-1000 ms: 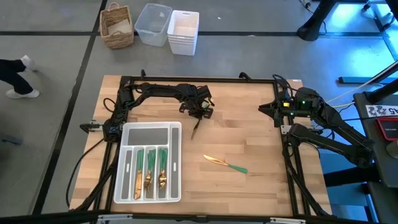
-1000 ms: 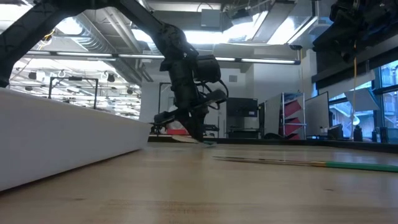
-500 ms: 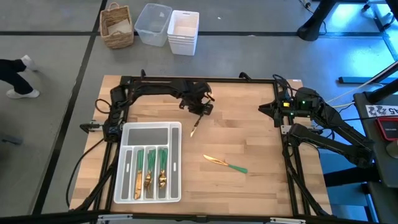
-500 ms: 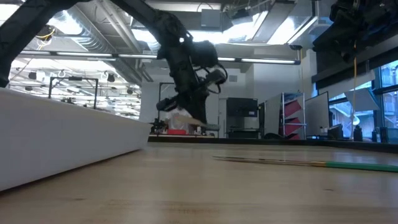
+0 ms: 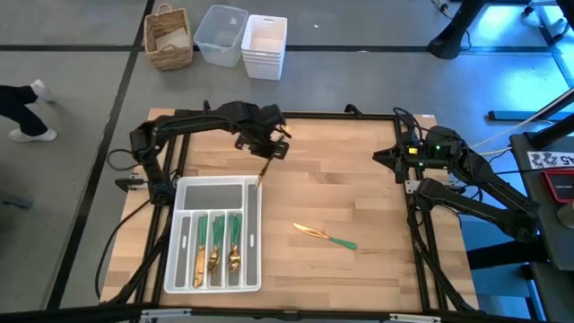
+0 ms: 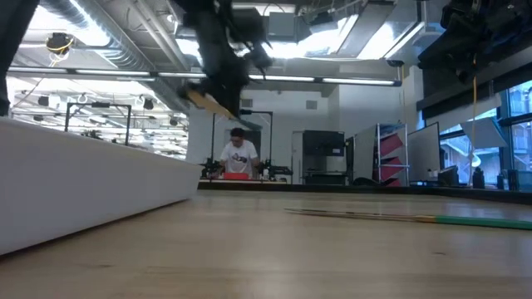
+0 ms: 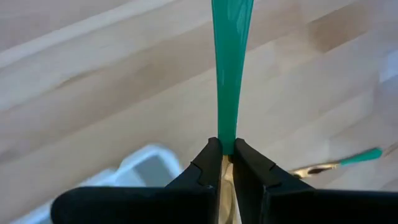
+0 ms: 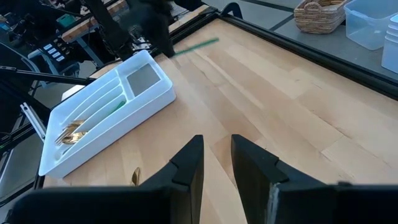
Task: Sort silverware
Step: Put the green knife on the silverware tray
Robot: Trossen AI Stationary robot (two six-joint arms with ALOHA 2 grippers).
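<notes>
1. Wooden table (image 5: 359,179) with a white tray (image 5: 184,190) near the left arm.
2. Left gripper (image 5: 269,151) hangs just above the tray's far corner. Its fingers (image 7: 208,165) pinch one piece of silverware (image 7: 231,68) by its green handle.
3. Right gripper (image 8: 216,155) waits at the right edge of the table, fingers a little apart, holding nothing.
4. Another piece (image 5: 325,236) lies alone on the wood. More pieces (image 5: 215,242) rest in the tray's long slots.
5. These pieces look light, thin, stiff and smooth. I think the middle of the handle is the best place to pinch, so they don't tip or slip.
</notes>
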